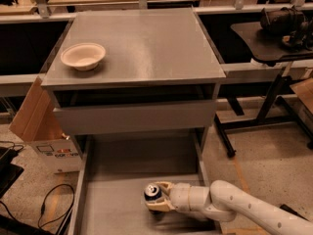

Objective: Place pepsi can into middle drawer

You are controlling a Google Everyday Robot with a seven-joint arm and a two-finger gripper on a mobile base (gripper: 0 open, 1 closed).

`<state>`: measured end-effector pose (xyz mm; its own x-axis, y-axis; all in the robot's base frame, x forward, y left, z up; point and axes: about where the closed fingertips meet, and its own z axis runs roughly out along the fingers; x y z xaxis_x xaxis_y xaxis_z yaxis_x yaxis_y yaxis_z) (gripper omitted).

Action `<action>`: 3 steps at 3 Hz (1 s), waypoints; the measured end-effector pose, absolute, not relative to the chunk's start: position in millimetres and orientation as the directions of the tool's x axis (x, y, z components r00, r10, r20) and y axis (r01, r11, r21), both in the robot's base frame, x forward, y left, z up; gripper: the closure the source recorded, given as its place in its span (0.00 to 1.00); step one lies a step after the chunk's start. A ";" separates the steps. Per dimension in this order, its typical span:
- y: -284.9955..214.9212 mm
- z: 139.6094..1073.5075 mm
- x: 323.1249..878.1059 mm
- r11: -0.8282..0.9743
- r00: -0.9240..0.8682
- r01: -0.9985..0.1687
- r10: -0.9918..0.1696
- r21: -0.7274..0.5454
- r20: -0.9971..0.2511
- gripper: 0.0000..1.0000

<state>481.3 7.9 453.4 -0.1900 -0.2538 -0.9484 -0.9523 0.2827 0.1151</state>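
The pepsi can (152, 193), dark blue with a silver top, stands upright low inside the pulled-out middle drawer (122, 170), at or just above its flat grey floor near the front right. My gripper (155, 200) reaches in from the right on a white arm and is shut on the can, one finger behind it and one in front. The drawer's thin side walls run along its left and right edges.
A beige bowl (82, 56) sits on the cabinet top (146, 43) at the left. The top drawer (134, 117) shows a plain grey front panel, slightly open. A cardboard box (41, 126) and cables lie to the left. A black desk (274, 38) stands to the right.
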 end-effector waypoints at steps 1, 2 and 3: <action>9.4 452.9 480.6 0.280 -0.190 -0.953 -0.254 0.116 -0.948 0.82; 11.2 453.1 480.2 0.277 -0.190 -0.954 -0.253 0.117 -0.949 0.59; 12.9 453.2 479.7 0.274 -0.190 -0.955 -0.252 0.118 -0.949 0.36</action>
<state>479.7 12.9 453.2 -0.1895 -0.2521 -0.9490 -0.9546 0.2735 0.1180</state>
